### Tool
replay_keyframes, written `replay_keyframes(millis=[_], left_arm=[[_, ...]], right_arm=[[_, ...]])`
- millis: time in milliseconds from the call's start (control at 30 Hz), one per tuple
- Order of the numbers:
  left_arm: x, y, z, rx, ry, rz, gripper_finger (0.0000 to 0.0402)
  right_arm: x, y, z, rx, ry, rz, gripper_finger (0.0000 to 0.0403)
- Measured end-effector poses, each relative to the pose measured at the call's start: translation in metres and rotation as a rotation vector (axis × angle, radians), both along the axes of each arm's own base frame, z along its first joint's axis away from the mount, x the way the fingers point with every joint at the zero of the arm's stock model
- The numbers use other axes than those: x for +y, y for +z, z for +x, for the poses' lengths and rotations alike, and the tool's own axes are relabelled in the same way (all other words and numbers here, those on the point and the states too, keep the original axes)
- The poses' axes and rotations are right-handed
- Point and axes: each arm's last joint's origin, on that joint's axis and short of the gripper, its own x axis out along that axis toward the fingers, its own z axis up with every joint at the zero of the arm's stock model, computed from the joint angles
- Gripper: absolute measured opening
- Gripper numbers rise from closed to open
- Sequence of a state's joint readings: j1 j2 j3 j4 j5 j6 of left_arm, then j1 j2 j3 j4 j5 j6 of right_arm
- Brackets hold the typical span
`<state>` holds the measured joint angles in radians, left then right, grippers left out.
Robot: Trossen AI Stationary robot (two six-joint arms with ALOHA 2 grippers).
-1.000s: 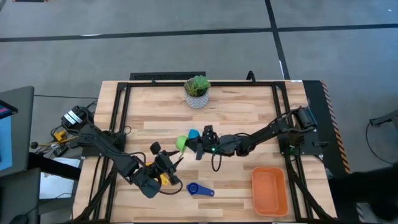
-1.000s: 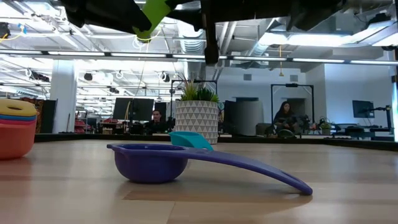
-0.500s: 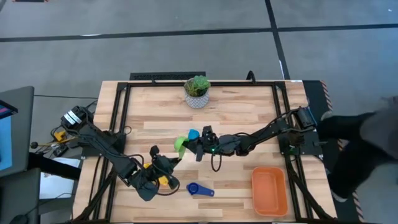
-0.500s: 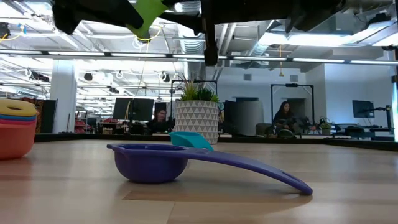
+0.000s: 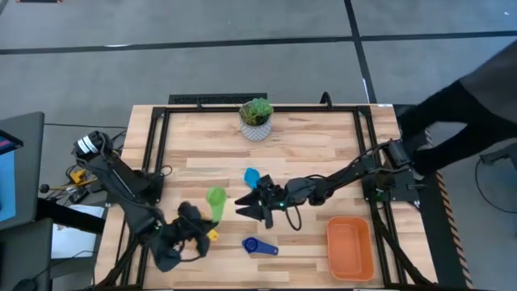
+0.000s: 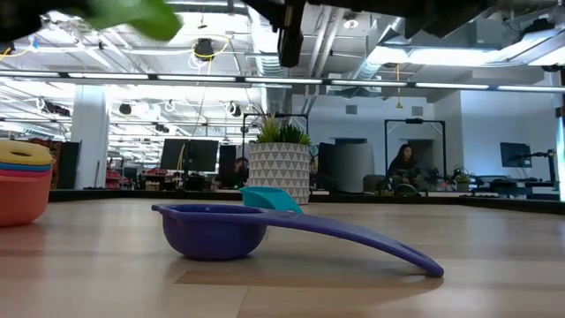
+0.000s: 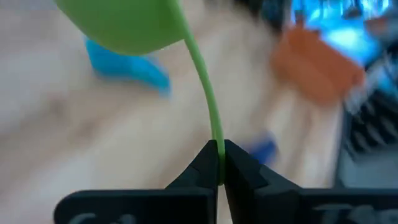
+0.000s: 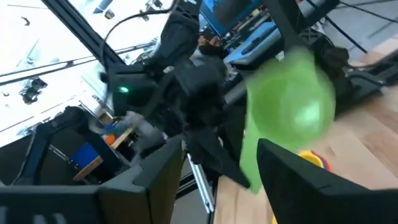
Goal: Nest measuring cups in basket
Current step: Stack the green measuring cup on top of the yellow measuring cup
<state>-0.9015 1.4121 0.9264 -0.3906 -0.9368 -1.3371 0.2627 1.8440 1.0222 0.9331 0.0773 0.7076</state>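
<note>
- My left gripper (image 7: pixel 217 163) has its fingers clenched on the thin handle of the green cup (image 5: pixel 216 198), held in the air above the worktop (image 5: pixel 323 145) at its front-left
- My right gripper (image 5: pixel 252 204) sits near mid-worktop with fingers released and spread, holding nothing – the green cup shows just beyond them
- The stack of cups (image 6: pixel 22 181) stands at front-left, the dark blue cup (image 5: pixel 258 246) lies near the front edge, a light blue cup (image 5: pixel 250 175) near the middle; the basket (image 5: pixel 350 246) is well apart, front-right
- Risk, as I judge it – the grip is on the handle's very end, so the bowl could swing or slip out in a fast move
- My arms are close; a careless path could clip them together
- I can read no brand, label or writing
</note>
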Motion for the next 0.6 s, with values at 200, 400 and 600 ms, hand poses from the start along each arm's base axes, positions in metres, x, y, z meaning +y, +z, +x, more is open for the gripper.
replay_keyframes(millis=[200, 400, 600], left_arm=[[-0.017, -0.011, -0.036, 0.264, -0.099, -0.283, 0.0000], [-0.027, -0.014, -0.063, 0.283, -0.064, -0.368, 0.0000], [-0.032, -0.029, -0.076, 0.196, -0.048, -0.434, 0.0000]], right_arm=[[-0.003, 0.008, -0.001, -0.036, -0.005, 0.007, 0.0230], [-0.006, 0.007, 0.000, -0.030, -0.012, 0.004, 0.0218], [-0.006, 0.006, 0.000, -0.021, -0.011, 0.003, 0.0215]])
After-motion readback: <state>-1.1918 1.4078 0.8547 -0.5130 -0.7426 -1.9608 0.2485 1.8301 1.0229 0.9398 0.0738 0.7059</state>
